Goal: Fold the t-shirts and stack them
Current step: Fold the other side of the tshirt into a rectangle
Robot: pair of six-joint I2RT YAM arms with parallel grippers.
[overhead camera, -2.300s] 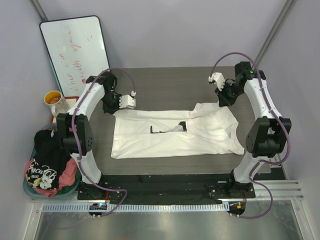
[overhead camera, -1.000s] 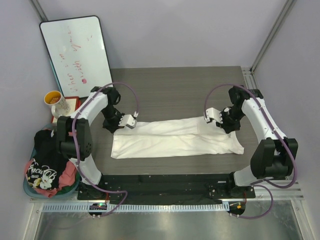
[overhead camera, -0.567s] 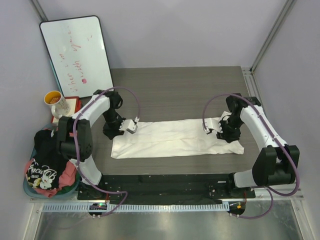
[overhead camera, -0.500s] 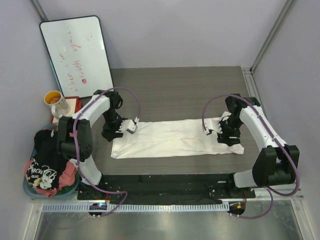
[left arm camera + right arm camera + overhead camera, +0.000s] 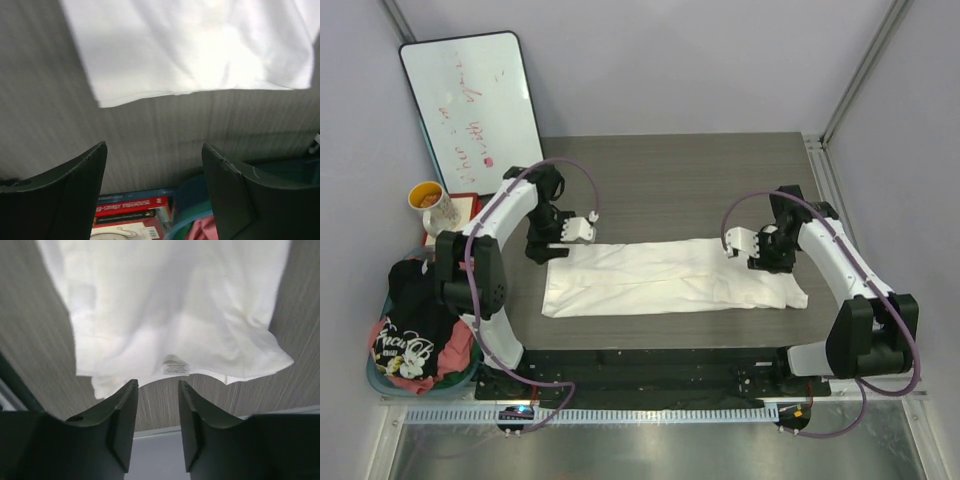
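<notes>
whiteboard (image 5: 470, 108), mug (image 5: 430, 204), laundry basket (image 5: 382, 379), table (image 5: 680, 170)

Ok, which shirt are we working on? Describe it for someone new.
On the dark table, across its near half, lies the white t-shirt, folded into a long band. The black shirt and the pink-red shirt are heaped in the teal-rimmed basket left of the table; this one alone is white and folded.

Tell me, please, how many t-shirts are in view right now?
3. The white t-shirt lies folded on the table; the black t-shirt with pale lettering tops the basket at left, the pink-red t-shirt under it. Others may be hidden there.
</notes>
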